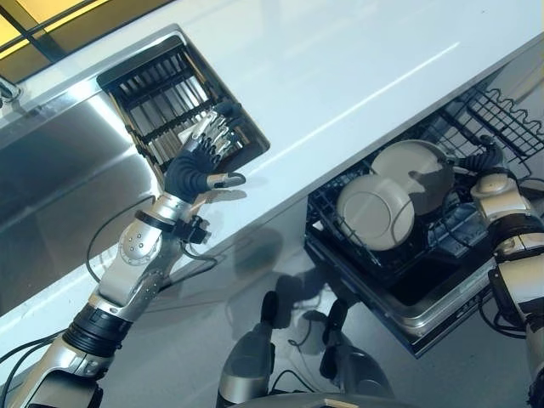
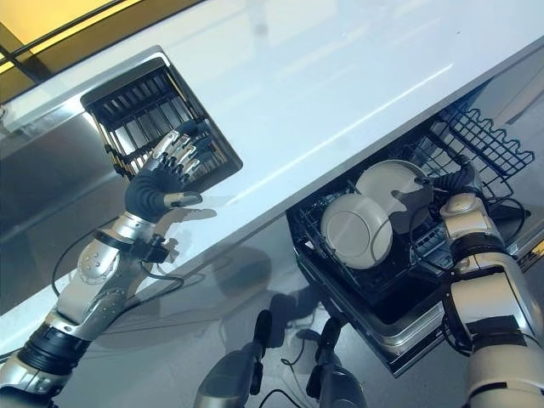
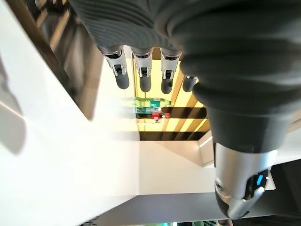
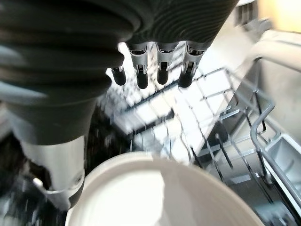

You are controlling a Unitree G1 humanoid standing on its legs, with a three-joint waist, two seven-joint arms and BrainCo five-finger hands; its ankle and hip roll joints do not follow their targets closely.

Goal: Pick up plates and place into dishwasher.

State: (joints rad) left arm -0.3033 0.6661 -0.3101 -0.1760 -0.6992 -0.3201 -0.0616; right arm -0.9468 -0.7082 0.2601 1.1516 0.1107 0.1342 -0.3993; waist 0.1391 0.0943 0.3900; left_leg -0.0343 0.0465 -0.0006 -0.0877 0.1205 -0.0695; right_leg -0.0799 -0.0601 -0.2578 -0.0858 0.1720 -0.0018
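The left hand (image 1: 197, 166) is raised over the white surface (image 1: 340, 76), at the near edge of a dark slatted drying rack (image 1: 170, 98) that is set into the surface beside a steel sink basin (image 1: 59, 161). Its fingers (image 3: 143, 70) are straight and spread a little apart, the thumb (image 1: 228, 179) sticking out to the side, and they hold nothing; the fingertips hang over the rack's slats.

Below the front edge of the surface, the dishwasher's lower rack (image 2: 382, 255) is pulled out. Two pale plates stand in it on edge, leaning one against the other: the nearer plate (image 1: 374, 212) overlaps the farther plate (image 1: 416, 170). A second wire basket (image 1: 501, 119) sits just beyond them, toward the right end of the surface.

The right hand (image 2: 459, 180) reaches into the rack at the rim of the farther plate. In the right wrist view its fingers (image 4: 162, 70) extend straight, slightly apart, above a plate's white rim, with the thumb (image 4: 56, 160) alongside that rim; they do not curl around anything.
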